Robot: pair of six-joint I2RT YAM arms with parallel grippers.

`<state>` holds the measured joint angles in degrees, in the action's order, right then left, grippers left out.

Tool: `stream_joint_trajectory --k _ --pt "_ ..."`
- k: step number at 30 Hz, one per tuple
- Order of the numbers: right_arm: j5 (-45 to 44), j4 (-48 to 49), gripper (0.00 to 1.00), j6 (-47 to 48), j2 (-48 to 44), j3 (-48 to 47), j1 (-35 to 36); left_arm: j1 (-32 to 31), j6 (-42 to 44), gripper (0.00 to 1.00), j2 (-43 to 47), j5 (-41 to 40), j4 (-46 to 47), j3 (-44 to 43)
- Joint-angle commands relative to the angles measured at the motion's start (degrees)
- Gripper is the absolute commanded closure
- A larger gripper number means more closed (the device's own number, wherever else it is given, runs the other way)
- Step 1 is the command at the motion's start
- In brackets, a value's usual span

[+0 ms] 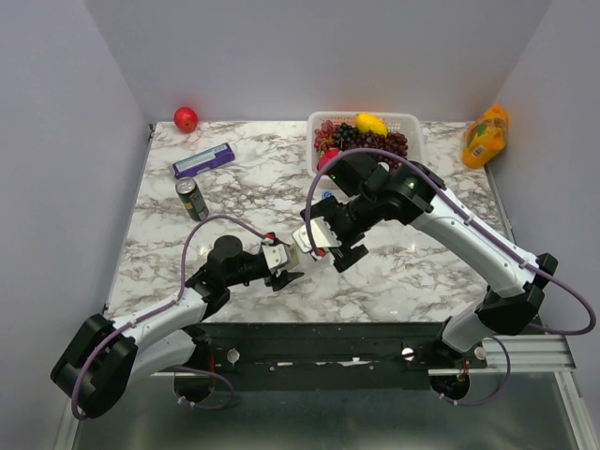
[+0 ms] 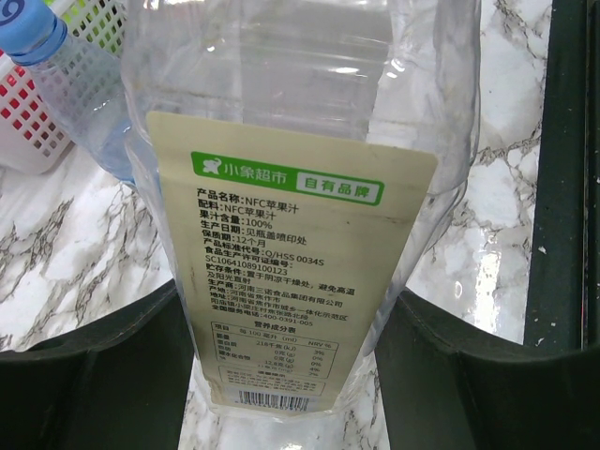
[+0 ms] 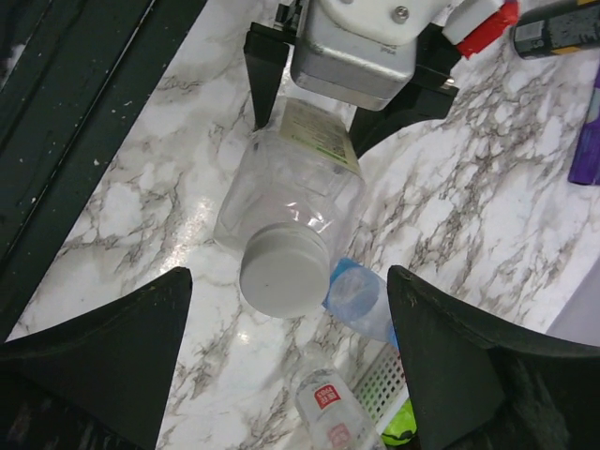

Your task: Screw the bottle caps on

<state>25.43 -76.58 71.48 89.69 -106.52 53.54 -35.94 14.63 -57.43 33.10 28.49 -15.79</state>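
one bottle [image 2: 281, 103] tight in left gripper [image 2: 286, 356], right gripper [image 3: 289, 281] wide by white cap [image 3: 283, 270]

Glossy clear plastic bottle [image 2: 281, 66], matt paper label [image 2: 291, 272], smooth white cap [image 3: 284, 270], shiny marble-look table [image 3: 459, 216]

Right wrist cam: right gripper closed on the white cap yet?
No: the right gripper stands wide open, fingers either side of the white cap, not touching it.

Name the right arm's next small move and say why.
Probably close the right hand on the white cap, ready to turn it. Its fingers stand open on either side of the cap, which sits on the neck of the clear bottle that the left hand grips by its labelled body.
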Motion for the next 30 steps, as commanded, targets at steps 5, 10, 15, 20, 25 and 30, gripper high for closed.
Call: stream_joint_trajectory --k 5,10,15,20,25,30 --pt "0.33 -10.7 0.19 -1.08 0.83 0.35 0.43 0.35 0.57 1.0 1.18 1.44 0.69 -1.96" --pt "-0.65 -10.79 0.28 -1.17 0.93 0.96 0.43 0.61 0.05 1.0 0.83 1.26 0.43 -2.14" --pt "-0.38 -10.7 0.33 -1.52 1.19 1.67 0.34 0.7 -0.13 1.0 0.92 0.91 0.69 -2.14" --pt "-1.0 -10.79 0.39 -1.44 1.8 2.02 0.34 0.88 -0.04 1.0 1.18 0.91 0.86 -1.96" --pt "-1.44 -10.79 0.41 -0.91 2.33 2.2 0.34 1.14 -0.04 1.0 1.35 0.56 0.95 -1.88" --pt "-3.19 -10.79 0.53 -1.17 3.21 2.37 0.43 1.4 -0.57 1.0 1.71 0.03 0.78 -1.79"
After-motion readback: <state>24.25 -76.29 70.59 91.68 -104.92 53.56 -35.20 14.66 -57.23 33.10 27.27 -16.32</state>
